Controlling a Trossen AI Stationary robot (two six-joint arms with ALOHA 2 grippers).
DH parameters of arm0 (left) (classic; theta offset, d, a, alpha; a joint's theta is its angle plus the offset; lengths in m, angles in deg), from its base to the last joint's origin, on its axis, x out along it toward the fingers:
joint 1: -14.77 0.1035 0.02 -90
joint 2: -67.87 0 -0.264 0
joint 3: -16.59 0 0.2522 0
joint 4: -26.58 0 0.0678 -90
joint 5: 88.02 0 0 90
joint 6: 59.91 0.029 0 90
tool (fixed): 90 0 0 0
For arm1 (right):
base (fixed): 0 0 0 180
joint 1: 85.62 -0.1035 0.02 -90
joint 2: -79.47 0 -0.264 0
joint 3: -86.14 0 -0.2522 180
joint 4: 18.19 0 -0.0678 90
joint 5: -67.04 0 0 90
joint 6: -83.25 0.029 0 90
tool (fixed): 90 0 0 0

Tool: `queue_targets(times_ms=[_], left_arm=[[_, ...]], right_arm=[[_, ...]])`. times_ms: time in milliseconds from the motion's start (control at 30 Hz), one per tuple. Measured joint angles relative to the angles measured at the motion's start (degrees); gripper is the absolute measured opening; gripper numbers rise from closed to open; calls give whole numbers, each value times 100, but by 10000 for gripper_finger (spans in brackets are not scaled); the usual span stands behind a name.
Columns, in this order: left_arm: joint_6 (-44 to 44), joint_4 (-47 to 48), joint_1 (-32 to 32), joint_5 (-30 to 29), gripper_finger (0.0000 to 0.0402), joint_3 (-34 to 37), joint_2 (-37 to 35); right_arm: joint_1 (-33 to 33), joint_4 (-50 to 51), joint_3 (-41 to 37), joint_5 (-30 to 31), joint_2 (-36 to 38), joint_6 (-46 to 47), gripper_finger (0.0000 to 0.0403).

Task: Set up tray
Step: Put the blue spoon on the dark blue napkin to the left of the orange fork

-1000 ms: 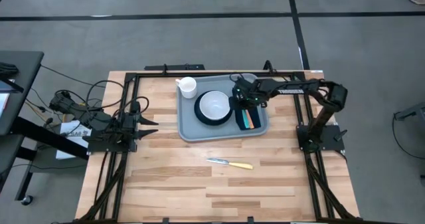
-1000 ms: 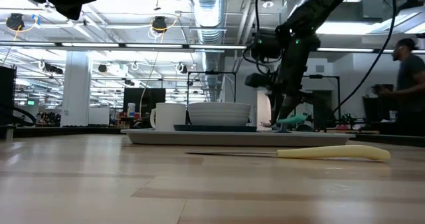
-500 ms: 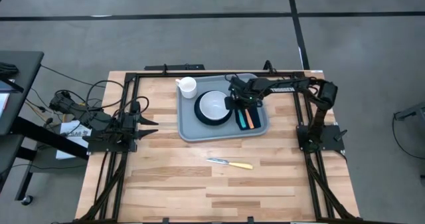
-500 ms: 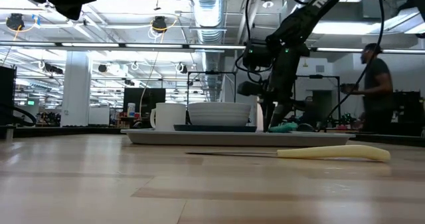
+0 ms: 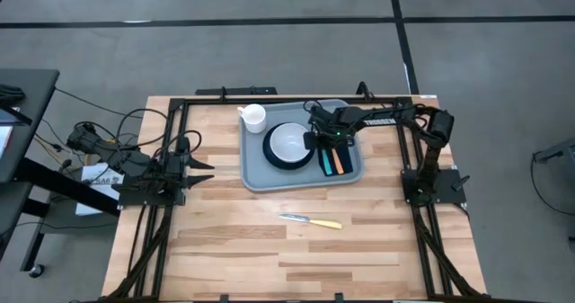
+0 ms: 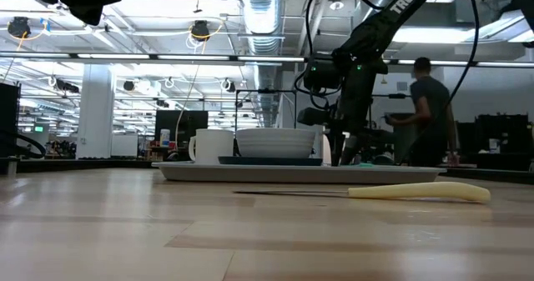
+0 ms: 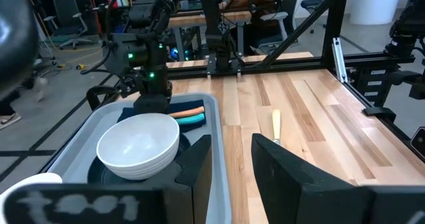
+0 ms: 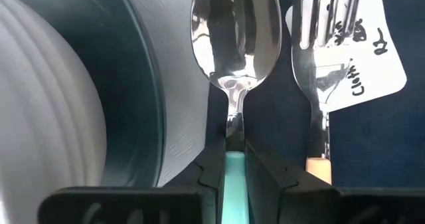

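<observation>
A pale wood surface carries a wide grey-blue tray with rounded corners and a raised rim, set toward the far edge, right of centre. On the tray sit a dark plate holding a white bowl, a white cup in its far left corner, and a dark napkin (beside the plate) with a teal-handled spoon and an orange-handled fork. A white tag under the fork bears handwriting too unclear to read. White letters run along the right arm, starting "TROSS".

The right hand grips the spoon's handle. The left hand waits open at the left edge. A yellow-handled knife lies nearer, off the tray.
</observation>
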Motion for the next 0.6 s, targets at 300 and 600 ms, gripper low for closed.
queue_targets(times_ms=[300, 600], left_arm=[[-1, 1, -1, -2, 96, 0, 0], [-9, 1, 0, -2, 96, 0, 0]], right_arm=[[-39, 4, -2, -2, 3, 49, 51], [-37, -1, -2, -3, 8, -109, 63]])
